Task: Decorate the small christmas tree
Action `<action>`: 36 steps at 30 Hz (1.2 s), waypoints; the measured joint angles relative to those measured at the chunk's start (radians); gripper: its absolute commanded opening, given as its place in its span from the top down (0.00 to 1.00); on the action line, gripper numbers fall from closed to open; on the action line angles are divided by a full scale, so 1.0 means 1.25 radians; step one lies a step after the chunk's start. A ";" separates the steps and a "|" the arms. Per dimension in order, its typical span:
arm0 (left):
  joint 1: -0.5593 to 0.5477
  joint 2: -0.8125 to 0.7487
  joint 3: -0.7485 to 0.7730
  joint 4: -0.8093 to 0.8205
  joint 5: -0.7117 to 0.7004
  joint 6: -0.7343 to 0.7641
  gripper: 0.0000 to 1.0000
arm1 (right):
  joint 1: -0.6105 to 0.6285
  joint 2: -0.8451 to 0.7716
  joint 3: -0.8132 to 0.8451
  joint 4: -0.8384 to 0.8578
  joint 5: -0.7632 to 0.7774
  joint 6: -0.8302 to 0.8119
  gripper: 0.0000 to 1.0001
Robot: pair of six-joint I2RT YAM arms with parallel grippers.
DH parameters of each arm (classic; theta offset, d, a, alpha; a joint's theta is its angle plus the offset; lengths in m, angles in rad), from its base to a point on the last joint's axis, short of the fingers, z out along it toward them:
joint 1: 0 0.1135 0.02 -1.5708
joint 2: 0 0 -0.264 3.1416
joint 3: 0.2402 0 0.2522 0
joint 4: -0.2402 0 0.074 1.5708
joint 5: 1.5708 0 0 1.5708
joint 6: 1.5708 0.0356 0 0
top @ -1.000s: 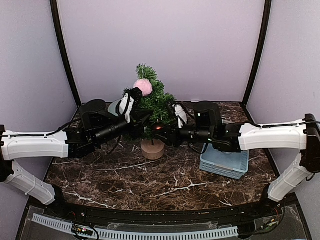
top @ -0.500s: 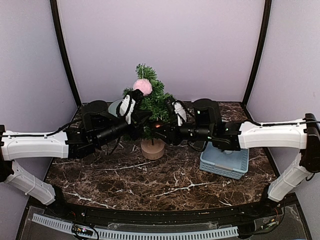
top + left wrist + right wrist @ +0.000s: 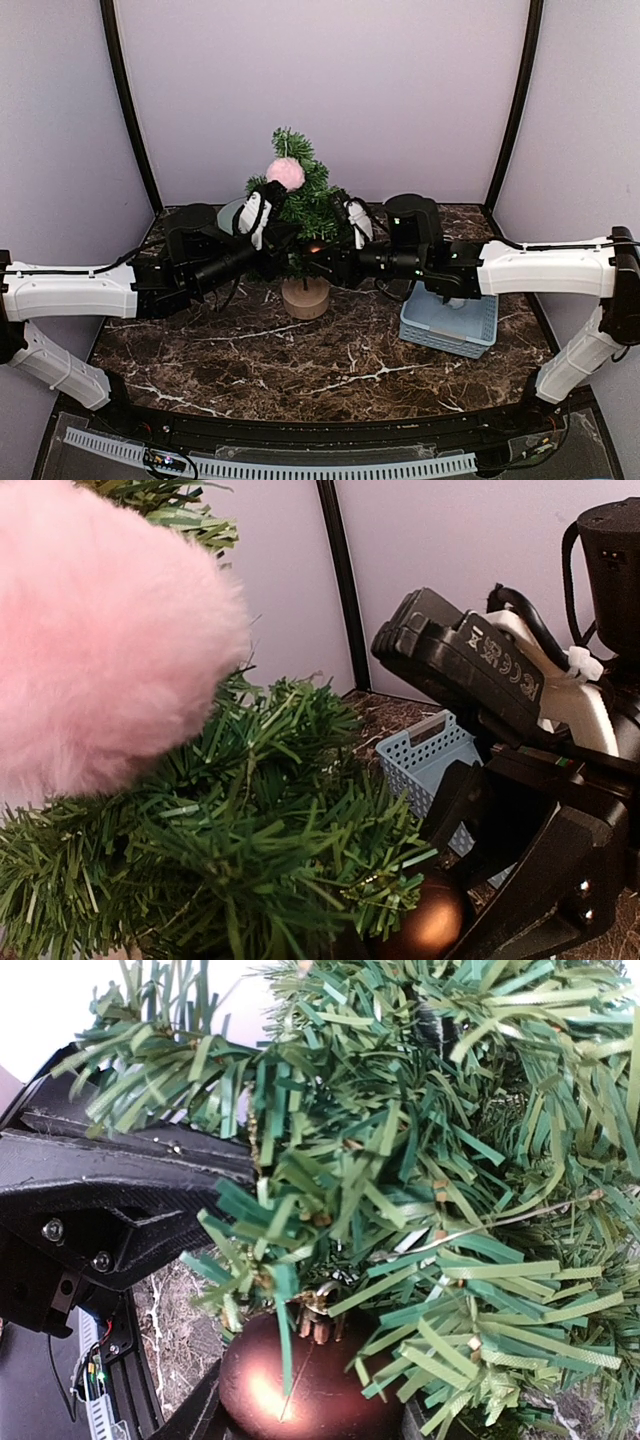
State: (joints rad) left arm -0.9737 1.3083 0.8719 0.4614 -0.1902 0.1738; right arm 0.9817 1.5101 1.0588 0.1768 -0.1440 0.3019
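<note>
The small christmas tree (image 3: 303,200) stands on its wooden stump (image 3: 305,297) at the table's middle back. A fluffy pink pompom (image 3: 286,172) sits high on its left side and fills the upper left of the left wrist view (image 3: 100,630). My right gripper (image 3: 320,256) reaches into the tree from the right, shut on a shiny brown ball ornament (image 3: 300,1385). The ball's gold cap touches the low needles. The ball also shows in the left wrist view (image 3: 432,920). My left gripper (image 3: 277,240) is pushed into the tree's left side below the pompom, its jaws hidden by needles.
A light blue perforated basket (image 3: 449,322) stands on the marble table (image 3: 250,360) right of the tree, under the right arm. Both arms cross the middle of the table toward the tree. Lilac walls close in the back and sides.
My right gripper has held the brown ball nearly still in the branches. The left gripper has stayed nearly still beside the pompom.
</note>
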 measured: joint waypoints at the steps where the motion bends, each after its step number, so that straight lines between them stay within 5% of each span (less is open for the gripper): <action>1: 0.000 0.000 -0.001 0.000 -0.004 0.000 1.00 | 0.000 0.000 0.000 -0.002 0.003 0.001 0.59; 25: 0.000 0.000 -0.003 0.001 0.035 0.002 1.00 | -0.001 0.033 -0.001 -0.010 0.005 0.027 0.55; 36: 0.000 -0.009 -0.004 0.000 0.034 -0.004 0.86 | -0.001 0.033 -0.002 -0.009 -0.001 0.028 0.46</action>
State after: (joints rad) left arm -0.9737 1.2972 0.8673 0.4614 -0.1471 0.1684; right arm 0.9806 1.5513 1.0565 0.1654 -0.1452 0.3370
